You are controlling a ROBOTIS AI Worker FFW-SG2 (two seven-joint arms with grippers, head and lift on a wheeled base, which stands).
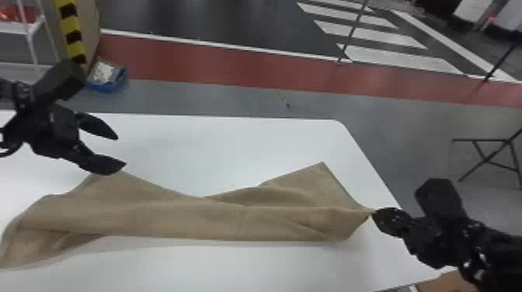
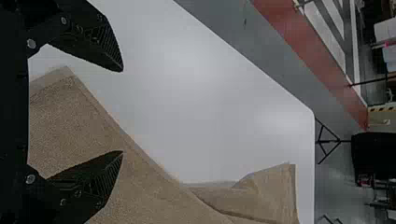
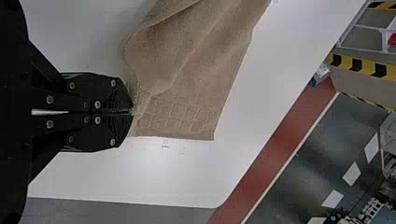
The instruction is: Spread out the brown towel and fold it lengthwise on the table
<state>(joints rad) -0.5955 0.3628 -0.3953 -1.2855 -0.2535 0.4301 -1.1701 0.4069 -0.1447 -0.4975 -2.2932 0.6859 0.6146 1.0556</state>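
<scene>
- My left tool (image 1: 121,151) gapes wide, empty
- My right tool (image 1: 373,214) pinches the brown towel's (image 1: 174,221) corner
- Towel lies rumpled across the white table (image 1: 240,151) — red floor strip (image 1: 233,70) beyond

The left arm (image 1: 11,132) entered at the left edge of the head view, the left tool (image 1: 122,151) directed inward, its two flat black fingers set wide apart. The right arm (image 1: 497,248) entered at the lower right, nearer the robot, the right tool (image 1: 373,213) directed inward from the opposite side. In the right wrist view, the right tool (image 3: 132,112) had its fingers brought together along a narrow seam.
</scene>
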